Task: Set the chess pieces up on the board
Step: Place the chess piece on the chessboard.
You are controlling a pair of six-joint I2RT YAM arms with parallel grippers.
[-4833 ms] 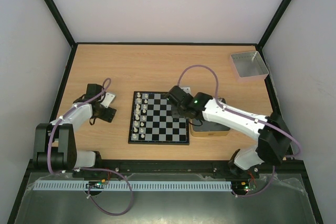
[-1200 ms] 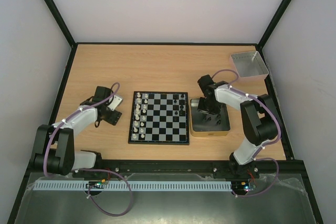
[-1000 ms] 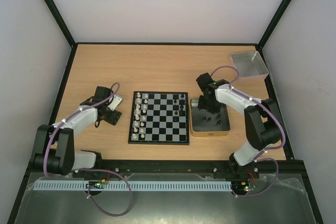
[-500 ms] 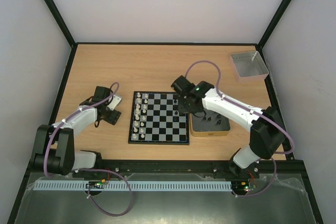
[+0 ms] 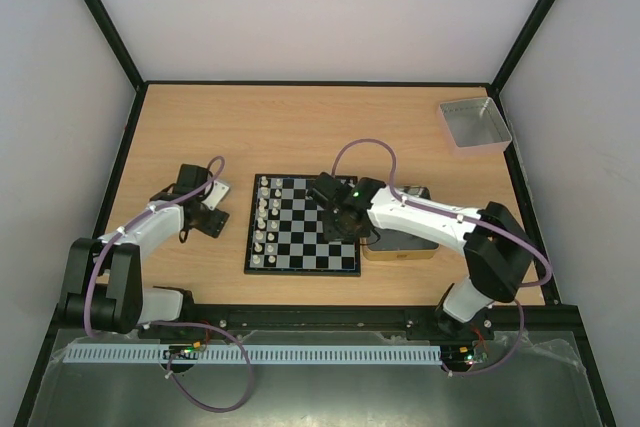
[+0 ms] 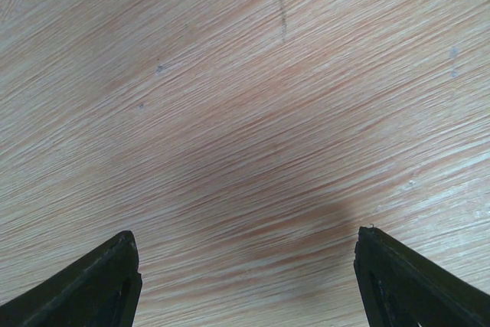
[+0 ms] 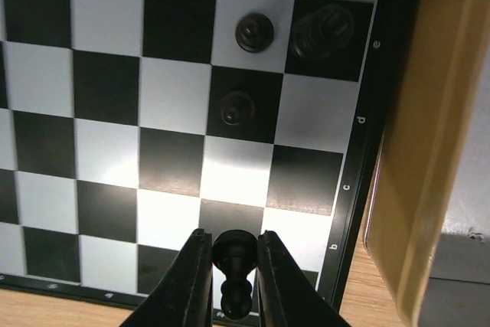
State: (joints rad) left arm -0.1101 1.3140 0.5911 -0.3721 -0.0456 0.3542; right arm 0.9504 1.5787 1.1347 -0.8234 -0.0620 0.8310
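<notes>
**A:** Over to the right gripper (image 7: 232, 266). It's above the board (image 5: 303, 224), jaws pinched in tight on a small black piece (image 7: 233, 254), round head up between the fingers.

**B:** Firm clamp, no question. From the wrist view the held piece sits over the squares by the lettered border, on the side next to the gold tin (image 7: 429, 151). I can't tell whether its base is touching the board.

**A:** Further along that same side, the standing black pieces (image 7: 254, 32) are on their squares: two small ones one behind the other, and a bigger one just beside the farther of them, in the edge file.

**B:** On the overhead view, the white pieces (image 5: 264, 217) fill two files along the board's left edge. The middle of the board is bare checks.

**A:** And the left gripper (image 5: 200, 209)?

**B:** Off to the left of the board, jaws spread wide with nothing between them. Its wrist camera shows only the wood grain of the table (image 6: 245, 97) and a soft shadow.

**A:** The grey tray (image 5: 474, 124) sits in the far right corner, well apart from everything.
</notes>
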